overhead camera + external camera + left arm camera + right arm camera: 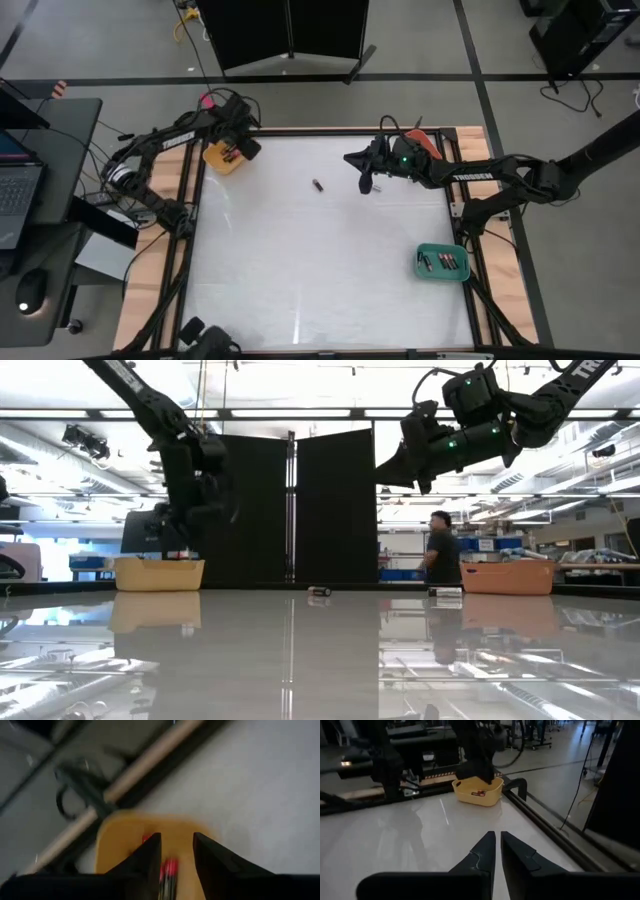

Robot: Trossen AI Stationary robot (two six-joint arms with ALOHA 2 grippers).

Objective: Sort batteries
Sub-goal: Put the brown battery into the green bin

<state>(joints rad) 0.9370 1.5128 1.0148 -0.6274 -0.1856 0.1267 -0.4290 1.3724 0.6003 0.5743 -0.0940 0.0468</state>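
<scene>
My left gripper (pixel 240 150) hangs open over the orange tray (pixel 117 837) at the table's far left. Red-tipped batteries (pixel 170 869) lie in that tray below the gap between its fingers (pixel 150 857). High over the far middle, my right gripper (pixel 350 158) points level toward the left. Its fingers (pixel 482 850) stand only a narrow slit apart, with nothing between them. One battery (pixel 317 186) lies alone on the white table top. A second small pale piece (pixel 369 186) lies under my right gripper. More batteries (pixel 443 262) lie in the green tray (pixel 424 250).
A red-orange tray (pixel 425 145) sits at the far right edge, partly under my right arm. The green tray stands near the right edge. A wooden frame (pixel 150 290) runs round the table. A person (pixel 440 550) stands in the room beyond the far edge.
</scene>
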